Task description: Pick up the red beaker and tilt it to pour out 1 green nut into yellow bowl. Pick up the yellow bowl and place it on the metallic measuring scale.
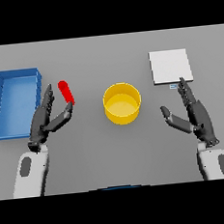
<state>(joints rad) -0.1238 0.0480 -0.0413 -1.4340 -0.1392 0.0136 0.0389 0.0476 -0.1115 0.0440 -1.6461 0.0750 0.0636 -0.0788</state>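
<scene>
The red beaker (66, 92) is a slim red tube standing slightly tilted on the grey table, left of centre. My left hand (43, 119) is just beside it, fingers straight and the thumb reaching toward its base, not closed round it. The yellow bowl (122, 103) sits at the table's middle; I cannot make out a nut inside it. The metallic measuring scale (170, 66) is a pale square plate at the back right. My right hand (195, 113) hangs open in front of the scale, to the bowl's right.
A blue tray (0, 103) lies at the far left, close behind and beside my left hand. The scale has a small display strip (174, 85) at its front edge, near my right fingertips.
</scene>
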